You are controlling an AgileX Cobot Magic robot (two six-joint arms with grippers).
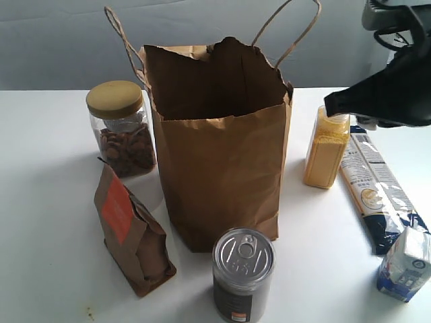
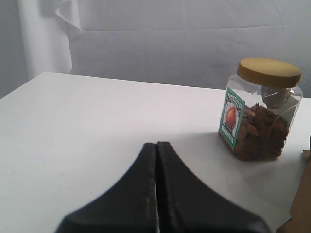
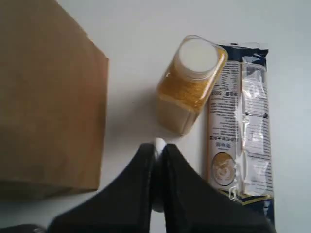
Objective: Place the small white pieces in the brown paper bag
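The tall brown paper bag (image 1: 222, 168) stands open in the middle of the table, its torn top edge and cord handles up. Its side wall also fills one side of the right wrist view (image 3: 48, 97). My right gripper (image 3: 159, 148) is shut on a small white piece (image 3: 159, 142) that pokes out past the fingertips. In the exterior view that gripper (image 1: 330, 102) hangs to the right of the bag's top, over the yellow bottle. No other white pieces show. My left gripper (image 2: 156, 144) is shut with nothing in it, well above the table and out of the exterior view.
A nut jar (image 1: 122, 131) with a tan lid stands left of the bag, a small brown pouch (image 1: 131, 232) with an orange label in front of it. A metal can (image 1: 242, 266) sits front centre. At right are a yellow grain bottle (image 1: 326, 151), a long packet (image 1: 377, 188) and a carton (image 1: 406, 262).
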